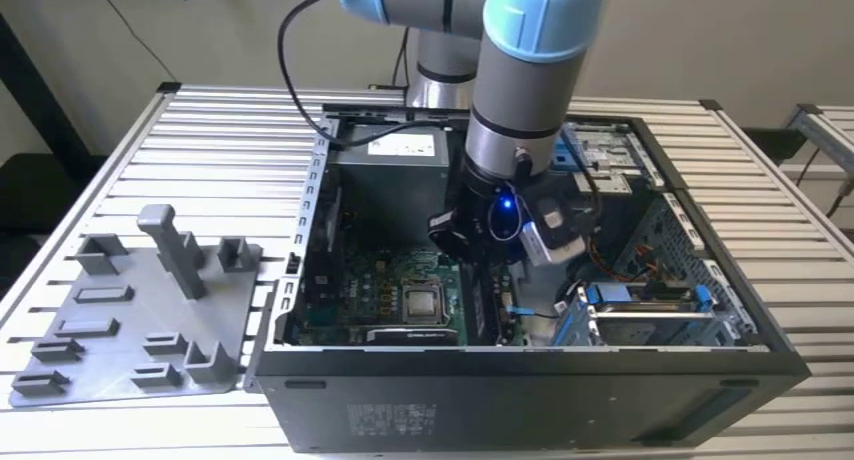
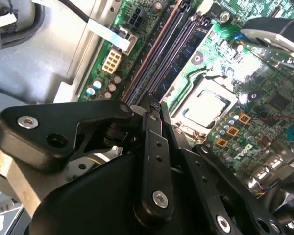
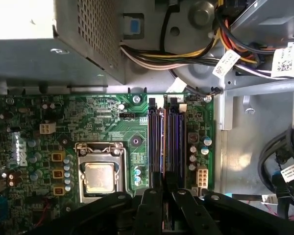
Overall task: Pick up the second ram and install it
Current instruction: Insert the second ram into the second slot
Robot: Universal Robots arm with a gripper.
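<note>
While my black jaws point(image 2: 148, 105) hang low inside the open dark metal computer case point(image 1: 534, 380), their tips look drawn together just above the bank of long dark memory slots point(image 3: 165, 142) on the green motherboard point(image 3: 112, 122); I cannot tell whether anything thin is pinched between them. A long, narrow, dark blue-green memory stick point(image 2: 186, 53) stands on edge in that bank, and I take it for the second ram, though I cannot say whether it is fully seated.

The main risk, as I judge it, is pressing down while the stick sits slightly askew: one end could go in first and the board could bend. The end latches are too small to judge from here, so a half-latched stick could pass for a finished one.

Slipping sideways is another worry, since the silver square processor chip point(image 3: 99, 177) and the small round capacitors point(image 3: 198, 147) lie near the slots. The bundle of coloured cables point(image 3: 196, 51) hangs near the far end of the bank and might snag my arm. The grey plastic holder tray point(image 1: 120, 320) sits well apart on the slatted metal worktop point(image 1: 200, 150)
</note>
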